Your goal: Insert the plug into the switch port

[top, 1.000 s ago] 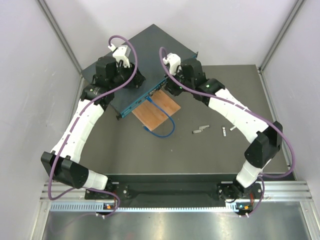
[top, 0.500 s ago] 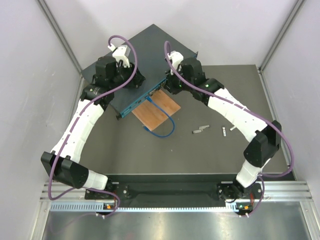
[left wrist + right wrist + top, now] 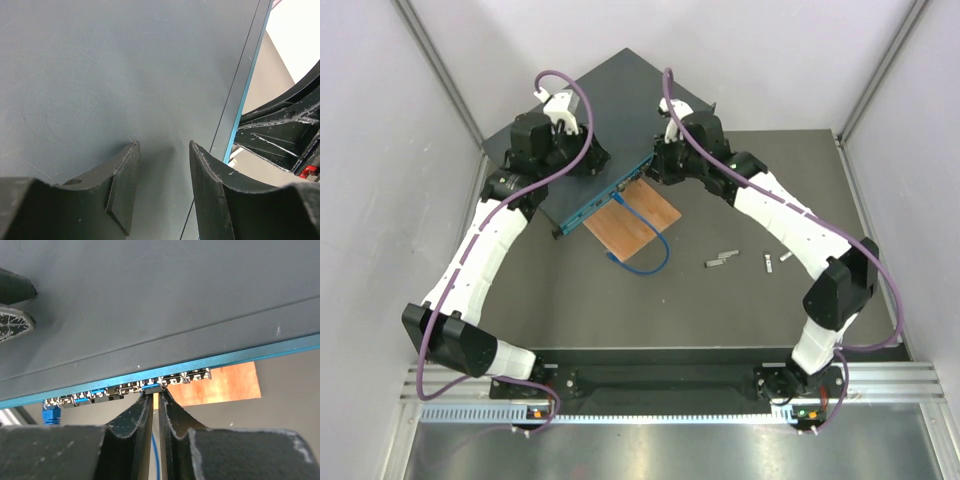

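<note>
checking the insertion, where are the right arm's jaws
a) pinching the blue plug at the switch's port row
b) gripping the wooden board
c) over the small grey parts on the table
a: right wrist view shows the right jaws closed on the blue plug at the switch ports

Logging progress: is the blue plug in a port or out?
At a port's mouth: plug lines up with the switch's port row; seating cannot tell.

Top external: fixed high above near edge, looked down over whole table (image 3: 720, 300). Left wrist: looked down, very near, onto switch (image 3: 100, 65) top panel. Right wrist: faced port row (image 3: 185, 376) and plug (image 3: 150, 387) edge-on, close. Found switch common to all three.
</note>
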